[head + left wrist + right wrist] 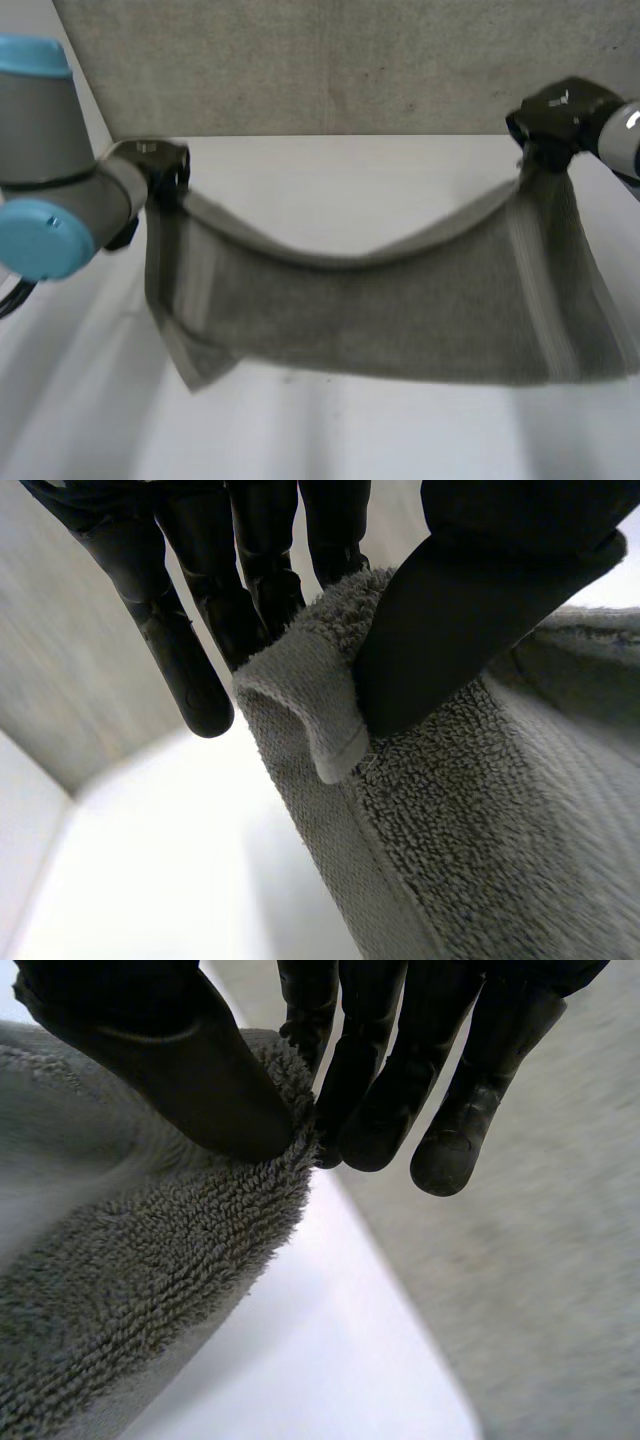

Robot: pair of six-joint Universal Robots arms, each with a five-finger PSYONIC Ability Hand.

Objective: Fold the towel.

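A grey towel (400,310) hangs in the air above the white table (330,440), stretched between my two hands and sagging in the middle. My left hand (160,170) holds its upper left corner. In the left wrist view the thumb (470,610) pinches the towel's corner (330,690) against the fingers (250,570). My right hand (555,115) holds the upper right corner. In the right wrist view its thumb (180,1060) presses the towel's edge (160,1260) against the fingers (380,1070). The towel's lower edge hangs just above the table.
A grey wall (330,65) rises behind the table's far edge. The bare tabletop (320,1360) lies below the hanging cloth and in front of it.
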